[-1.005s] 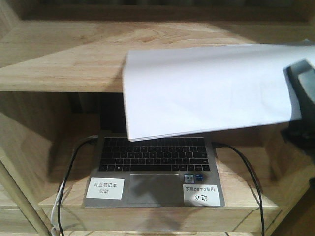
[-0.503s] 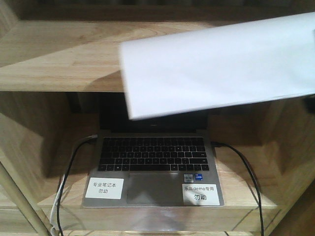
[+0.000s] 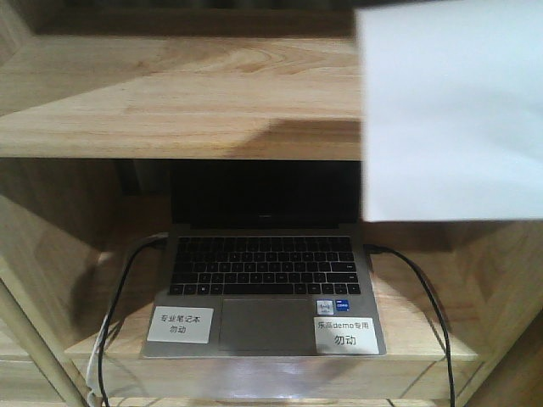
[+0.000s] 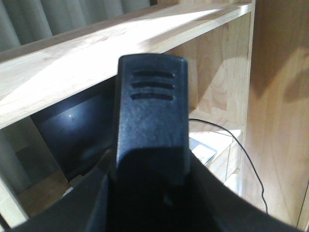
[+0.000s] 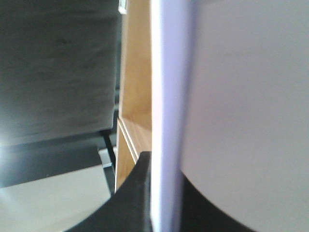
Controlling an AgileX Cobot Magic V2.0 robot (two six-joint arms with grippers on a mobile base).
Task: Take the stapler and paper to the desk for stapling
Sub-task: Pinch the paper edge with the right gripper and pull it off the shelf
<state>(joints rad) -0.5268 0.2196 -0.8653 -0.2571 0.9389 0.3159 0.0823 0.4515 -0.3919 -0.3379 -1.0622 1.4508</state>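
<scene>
Right claw (image 5: 164, 203) on paper (image 3: 450, 110) before shelf board (image 3: 170, 93), laptop (image 3: 263, 271) below

Light-wood shelving (image 3: 170, 102) fills the view, an open grey laptop (image 3: 263, 280) sitting in its shadowed lower bay, sunlight striking the upper board.

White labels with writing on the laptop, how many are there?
2. The left label sits left of the touchpad on the laptop, and the right label sits right of it. The laptop's front shows fully, so none looks hidden.
</scene>
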